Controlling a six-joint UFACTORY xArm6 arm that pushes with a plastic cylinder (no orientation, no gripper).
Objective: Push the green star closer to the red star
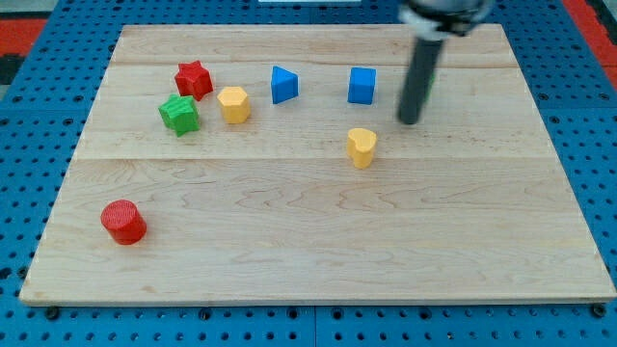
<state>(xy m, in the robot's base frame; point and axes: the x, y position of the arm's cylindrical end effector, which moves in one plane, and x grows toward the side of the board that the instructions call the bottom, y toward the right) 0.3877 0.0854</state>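
**Green star sits a nudge away from its red partner**

On the wooden board [318, 241], the green star [179, 114] lies just below and slightly to the view's left of the red star [194, 78], the two near each other but seemingly apart. Taking the green star as the landmark: a yellow block [233, 104], roughly hexagonal, stands just to its right; a blue wedge-like block [283, 85] and a blue cube [362, 85] lie farther right and a little higher; a yellow heart-shaped block [362, 146] sits well to the right and lower; a red cylinder [123, 222] rests well below, to the left.

My tip [410, 120] stands far to the green star's right, beyond the blue cube and touching no block. The arm carries no claw, only the bare rod, so nothing opens, closes or grips.

The green star looks small, light and rigid, likely to slide readily on smooth wood and to spin if struck off-centre. There is nothing to take hold of; contact would best fall on its lower-left flank, in line with the red star.
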